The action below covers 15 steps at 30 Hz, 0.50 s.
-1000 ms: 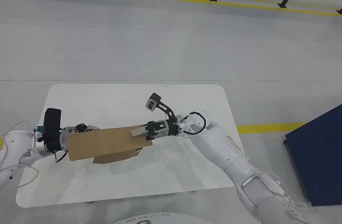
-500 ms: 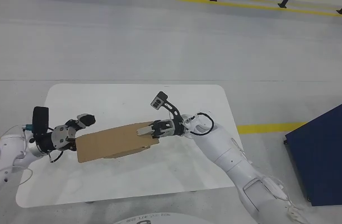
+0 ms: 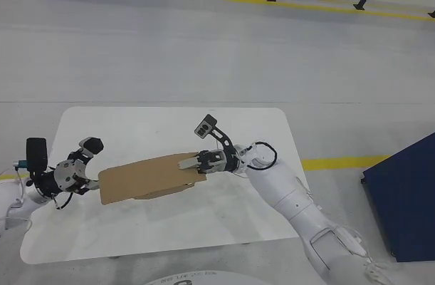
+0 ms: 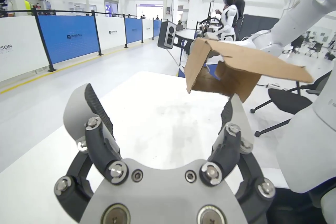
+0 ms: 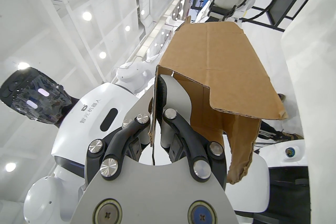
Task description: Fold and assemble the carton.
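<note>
A brown cardboard carton (image 3: 149,178), partly unfolded, hangs above the white table (image 3: 167,128) near its middle. My right gripper (image 3: 191,163) is shut on one edge panel of the carton (image 5: 215,70), which it pinches between its fingers (image 5: 168,96). My left gripper (image 3: 89,167) stands open at the table's left side, just off the carton's free end and apart from it. In the left wrist view the open fingers (image 4: 98,107) frame the bare tabletop, and the carton (image 4: 236,67) hangs beyond them with a loose flap drooping below.
The white table (image 4: 157,109) has rounded corners and free room on all sides of the carton. A dark blue block (image 3: 409,192) stands on the floor to the right. Yellow floor lines run past the table.
My left gripper has let go of the carton's end, opened and drawn back to the left. The right gripper has shifted the carton slightly to the right.
</note>
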{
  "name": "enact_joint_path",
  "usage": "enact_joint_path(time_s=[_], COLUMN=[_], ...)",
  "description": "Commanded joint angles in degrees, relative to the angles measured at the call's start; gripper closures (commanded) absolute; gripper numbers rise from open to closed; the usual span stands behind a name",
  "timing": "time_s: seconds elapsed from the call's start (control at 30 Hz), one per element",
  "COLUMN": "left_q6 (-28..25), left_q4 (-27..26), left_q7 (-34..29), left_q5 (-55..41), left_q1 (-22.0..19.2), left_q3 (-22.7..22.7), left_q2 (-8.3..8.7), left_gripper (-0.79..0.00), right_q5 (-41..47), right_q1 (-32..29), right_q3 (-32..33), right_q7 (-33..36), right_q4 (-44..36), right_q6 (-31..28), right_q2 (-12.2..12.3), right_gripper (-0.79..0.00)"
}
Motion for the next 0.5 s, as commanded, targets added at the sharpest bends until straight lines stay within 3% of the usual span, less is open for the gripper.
enact_joint_path(time_s=[0.0,0.13,0.23,0.33,0.47], left_q6=[9.2,13.9,19.3,24.5,22.7], left_q4=[-2.5,-5.3,-9.1,-14.8,-21.1], left_q7=[-1.5,-3.9,-9.0,-14.8,-18.5], left_q5=[1.5,6.3,12.7,18.5,21.6], left_q1=[1.2,3.1,4.5,6.8,8.4], left_q3=[-0.8,-2.2,-2.9,-3.4,-4.7], left_q2=[-0.03,0.2,0.43,0.67,1.18], left_gripper=[-0.785,-0.785,-0.763,-0.677,-0.539], right_q5=[5.5,10.4,10.9,10.6,9.6], right_q1=[0.7,2.0,3.2,4.4,5.5], right_q3=[1.6,2.5,1.7,0.5,-1.0], right_q7=[-1.4,-2.5,-5.4,-7.9,-8.8], right_q4=[2.3,6.2,7.7,9.3,10.1], right_q6=[3.9,8.2,10.3,13.7,16.1], right_q2=[-0.1,-0.5,-1.0,-1.5,-2.1], right_gripper=[0.0,0.0,0.0,0.0,0.0])
